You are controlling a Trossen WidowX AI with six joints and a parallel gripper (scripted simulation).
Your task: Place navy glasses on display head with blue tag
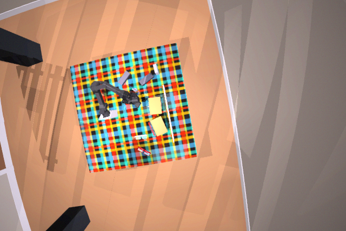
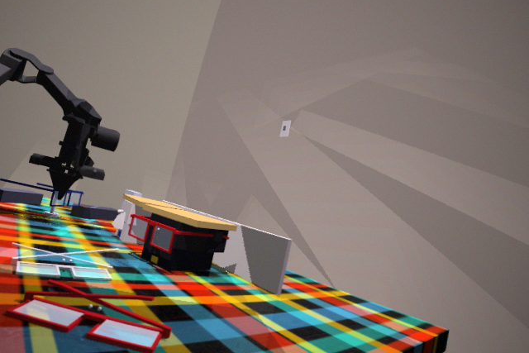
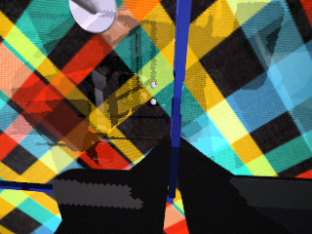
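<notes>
My gripper point(image 2: 60, 197) point(image 3: 172, 140) points down, shut on a thin bar of the navy glasses point(image 3: 180, 63) point(image 2: 81, 198). In the exterior view their front frame is at the fingertips and the temples stretch left; which bar is held is unclear. The glasses are above the cloth, beside a white post point(image 2: 53, 204) with a round base. The white head point(image 2: 129, 225) with the blue tag point(image 2: 119, 233) stands right of my gripper, under a yellow top point(image 1: 154, 105), its face bare. The other head point(image 2: 192, 250), black with a yellow tag point(image 2: 154, 259), wears red glasses point(image 2: 173, 240).
An upright white board point(image 1: 167, 111) point(image 2: 261, 255) stands behind both heads. Grey blocks point(image 1: 124, 77) point(image 1: 146, 79) and a white block point(image 1: 155, 68) are on the far side. White glasses point(image 1: 140, 137) and another red pair point(image 1: 144, 151) lie on the checkered cloth point(image 1: 103, 161).
</notes>
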